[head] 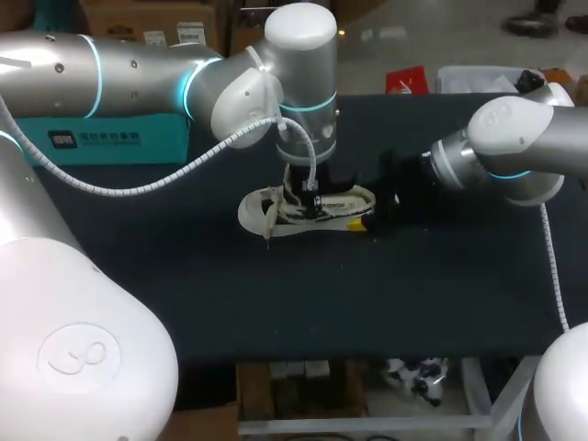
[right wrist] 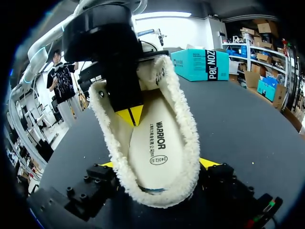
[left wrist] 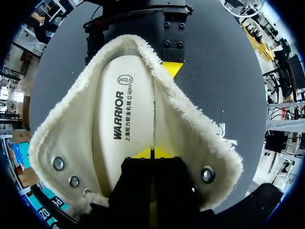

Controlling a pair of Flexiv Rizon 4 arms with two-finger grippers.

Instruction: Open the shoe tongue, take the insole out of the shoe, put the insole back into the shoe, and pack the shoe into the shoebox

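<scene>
Shoe (head: 262, 209) sits near the middle of the worktop (head: 276, 303). Its long axis runs across the worktop, toe toward the left edge and heel toward the right edge. The mouth is splayed wide and the insole (left wrist: 119, 114) lies flat inside, not yet lifted.

Left gripper (left wrist: 152, 153): reaches straight down into the shoe mouth. The yellow tips are pressed together and rest on the insole's forward part. Nothing shows between the tips, so there is no evident pinch on the insole.

Right gripper (right wrist: 157, 164): comes in slanting down from the heel end. Its fingers are spread wide with the heel between them, one yellow tip against each side. It appears to clamp the shoe and steady it.

Key relation: the insole runs from under the left gripper's tips back toward the heel held by the right gripper. The left arm is directly over the insole and is the nearer one for pulling it out.

Judgement: extraction step, at its start. The left tips probably need to part and catch an insole edge before any lift.
</scene>
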